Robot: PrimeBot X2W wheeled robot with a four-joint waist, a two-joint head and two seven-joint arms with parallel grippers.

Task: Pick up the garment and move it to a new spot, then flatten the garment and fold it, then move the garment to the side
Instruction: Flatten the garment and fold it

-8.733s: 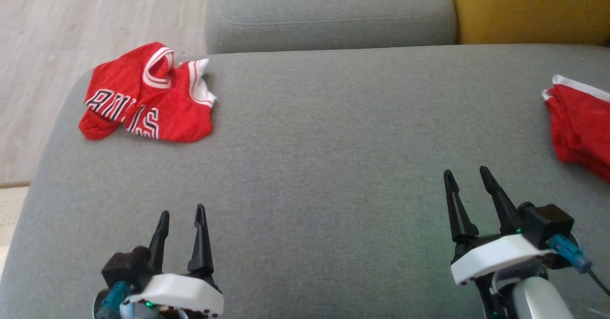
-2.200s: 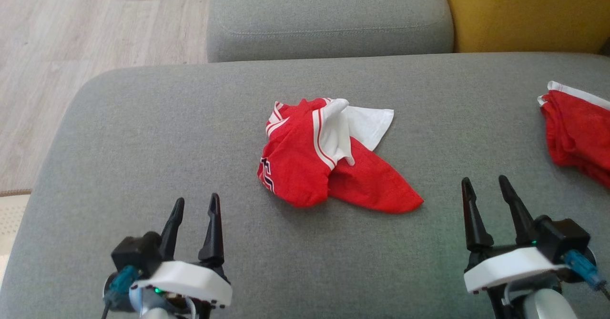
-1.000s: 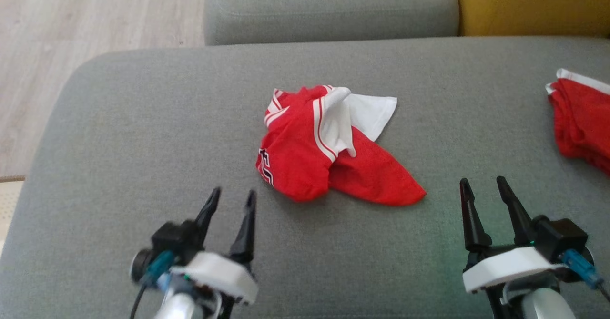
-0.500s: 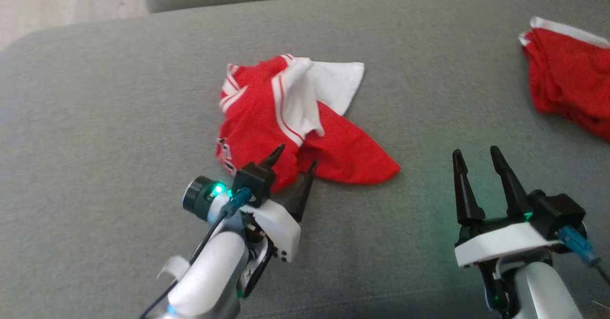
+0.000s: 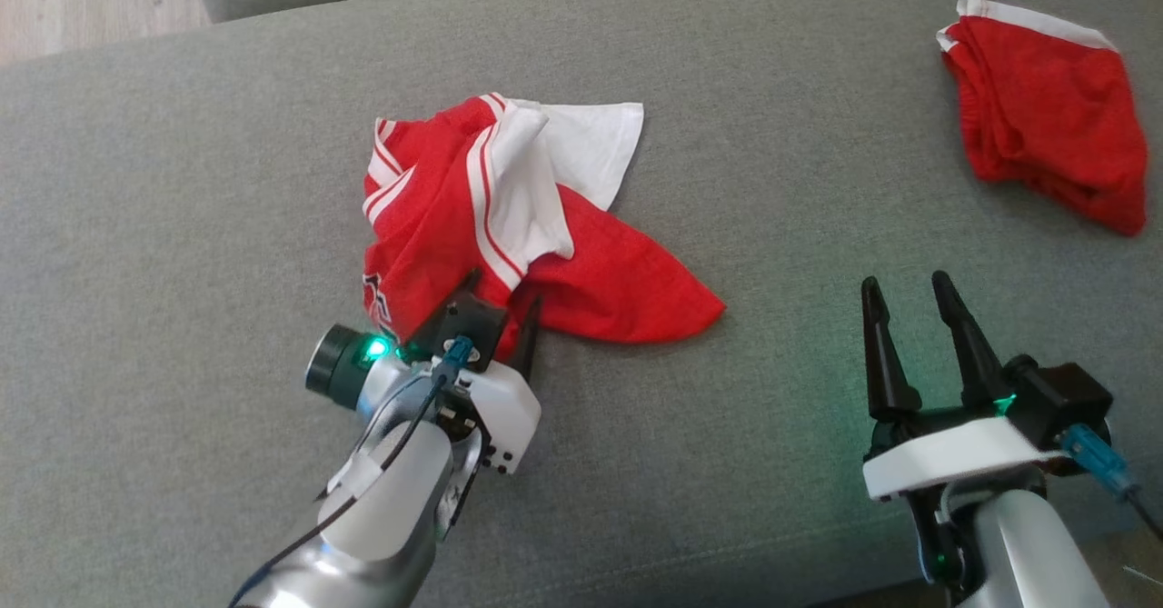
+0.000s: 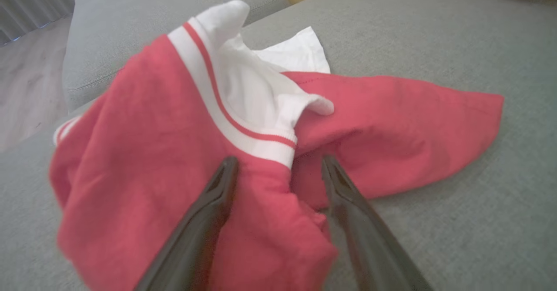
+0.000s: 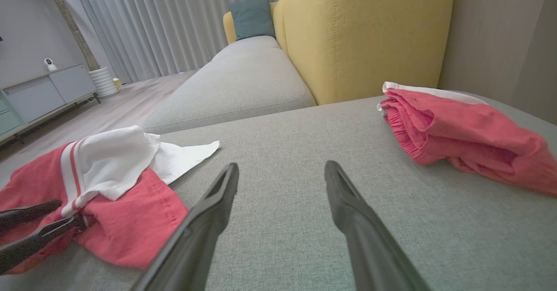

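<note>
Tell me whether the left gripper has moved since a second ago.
Yes. The left gripper has advanced to the jersey; its open jaws now straddle a fold it stood short of.

Grey sofa [image 7: 278,134] w/ yellow backrest [image 7: 370,34], wood floor [image 7: 126,108], pale curtains [image 7: 174,21], grey cabinet [image 7: 48,91] behind.

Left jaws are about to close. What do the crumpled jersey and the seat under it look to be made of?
Jersey: soft, thin knit, probably matte sports mesh, red outside and white inside. It slumps in loose folds and the red shows a fine dotted texture. Sofa seat: grey woven upholstery with a matte finish and a visible flecked weave.
</note>
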